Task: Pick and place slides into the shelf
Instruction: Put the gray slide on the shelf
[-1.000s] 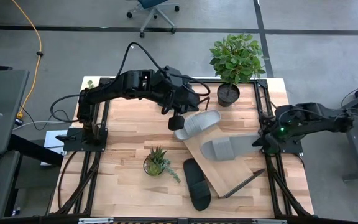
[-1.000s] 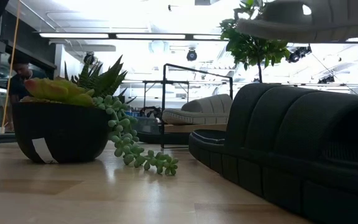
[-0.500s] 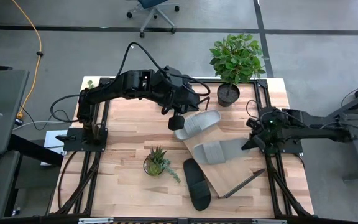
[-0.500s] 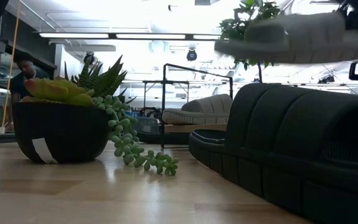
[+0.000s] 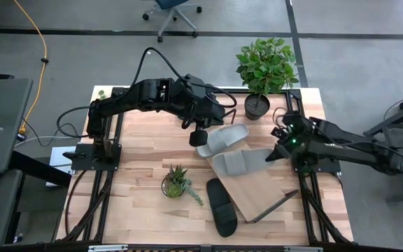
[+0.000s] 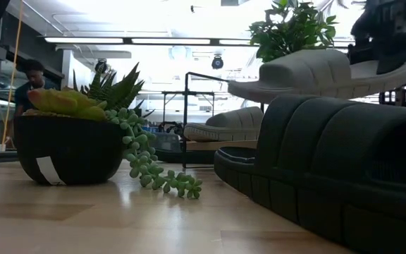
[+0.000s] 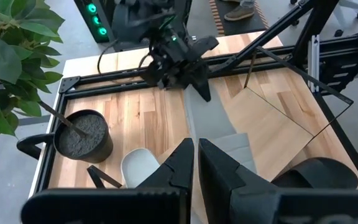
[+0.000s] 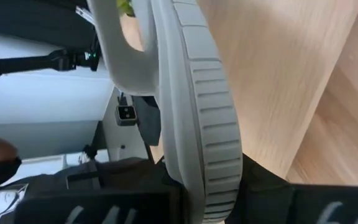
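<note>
A light grey slide (image 5: 240, 162) hangs over the shelf (image 5: 261, 192), a slanted light-wood board on a black wire frame. My right gripper (image 5: 273, 152) is shut on it, reaching in from the table's right. Another grey slide (image 5: 224, 138) lies on the shelf's far end, sole down (image 6: 224, 127). My left gripper (image 5: 199, 134) hovers shut above that slide's left end and touches nothing (image 7: 195, 155). A black slide (image 5: 221, 206) lies on the table beside the shelf's near-left edge, sole down. My right gripper pinches the grey slide's heel end (image 8: 211, 186) between its two fingers. The fingers come from the table's right, slanting slightly down, along the slide. The slide is lifted clear above the shelf, about level, sole down, toe (image 6: 242, 88) toward the table's left.
A succulent in a dark pot (image 5: 177, 182) stands left of the black slide. A leafy plant in a black pot (image 5: 257, 105) stands at the table's far edge behind the shelf. A person (image 6: 30, 74) shows in the room beyond.
My right gripper has gone down and toward the table's left with the grey slide, rolling a little. The slide has sunk closer to the shelf board, staying about level and clear of it.
</note>
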Motion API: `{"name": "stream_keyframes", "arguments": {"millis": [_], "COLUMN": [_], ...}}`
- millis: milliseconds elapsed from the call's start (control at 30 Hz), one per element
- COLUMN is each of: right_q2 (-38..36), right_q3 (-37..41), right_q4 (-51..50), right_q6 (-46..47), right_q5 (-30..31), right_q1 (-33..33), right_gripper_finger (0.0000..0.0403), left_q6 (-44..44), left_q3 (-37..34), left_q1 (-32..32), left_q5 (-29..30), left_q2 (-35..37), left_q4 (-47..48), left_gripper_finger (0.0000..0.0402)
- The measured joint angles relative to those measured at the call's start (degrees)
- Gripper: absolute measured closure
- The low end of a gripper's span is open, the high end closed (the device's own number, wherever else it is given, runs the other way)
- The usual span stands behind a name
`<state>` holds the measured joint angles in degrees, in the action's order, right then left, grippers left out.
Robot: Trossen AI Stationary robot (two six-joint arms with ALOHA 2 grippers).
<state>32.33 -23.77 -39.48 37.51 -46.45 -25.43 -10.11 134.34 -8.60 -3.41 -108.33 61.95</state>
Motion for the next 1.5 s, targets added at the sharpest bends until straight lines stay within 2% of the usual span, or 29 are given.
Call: {"name": "stream_keyframes", "arguments": {"millis": [300, 833, 1300, 1500], "right_q2": [10.00, 19.06, 21.27, 23.36], "right_q3": [0.00, 0.00, -2.84, -2.86], "right_q4": [0.04, 5.08, 4.70, 4.72], "right_q6": [-9.06, -11.16, -15.06, -15.77], "right_q5": [-1.91, -0.58, -2.16, -4.75], "right_q1": [-5.20, -7.73, -7.69, -7.30], "right_gripper_finger": [0.0367, 0.0367, 0.0367, 0.0367], "left_q6": [-0.07, -1.33, -1.46, -1.44], "left_q3": [0.00, 0.00, 0.00, 0.00], "left_q1": [0.00, 0.00, 0.02, 0.02], "left_q5": [-0.01, 0.88, 0.90, 0.90], "left_q2": [0.00, 0.00, 0.00, 0.00], "left_q4": [0.24, 1.44, 1.46, 1.46], "left_gripper_finger": [0.0387, 0.0387, 0.0387, 0.0387]}}
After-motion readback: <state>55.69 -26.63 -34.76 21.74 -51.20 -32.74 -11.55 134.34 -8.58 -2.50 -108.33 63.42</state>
